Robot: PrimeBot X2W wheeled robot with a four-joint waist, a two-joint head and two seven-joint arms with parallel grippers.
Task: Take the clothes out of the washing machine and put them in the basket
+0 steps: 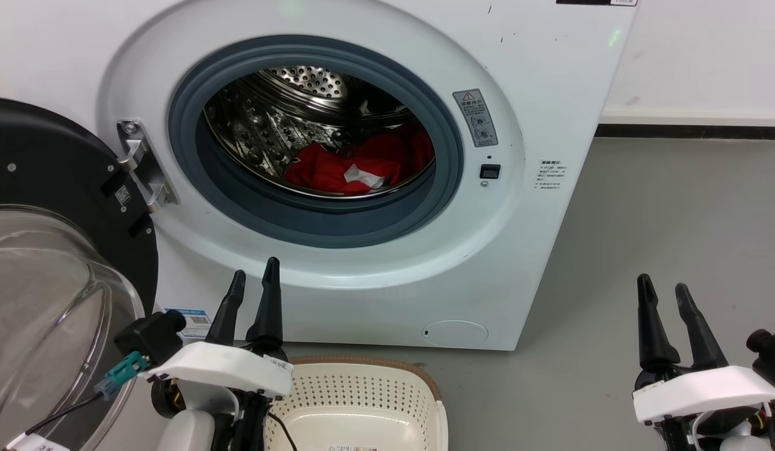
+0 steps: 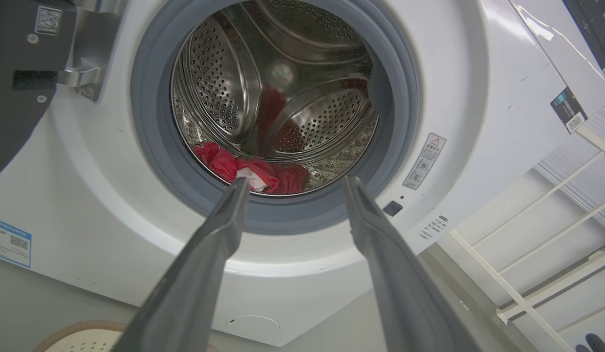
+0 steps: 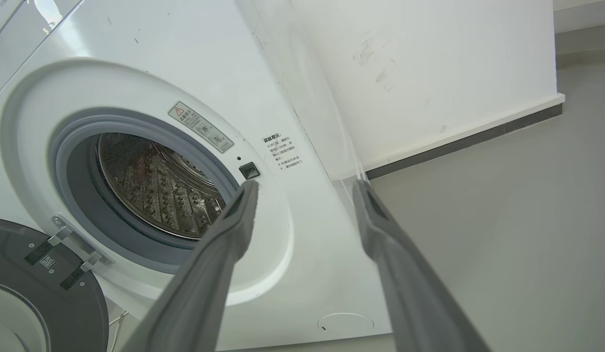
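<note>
Grey floor [image 1: 675, 219] fronts the open washing machine [image 1: 550, 62]; red clothes [image 1: 337, 169] lie low in its drum [image 1: 268, 119], basket [image 1: 362, 401] below. With our left gripper [image 1: 256, 268] and right gripper [image 1: 662, 283] fingers apart, we should reach low.

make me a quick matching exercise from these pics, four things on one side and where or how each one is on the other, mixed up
Things:
1. clothes
2. door
3. basket
4. right gripper

Place or state:
a. swung open, at the left of the washing machine
b. open, holding nothing, over the grey floor
c. lying in the steel drum
d. on the floor in front of the washing machine

Pairs: 1-c, 2-a, 3-d, 4-b
</note>
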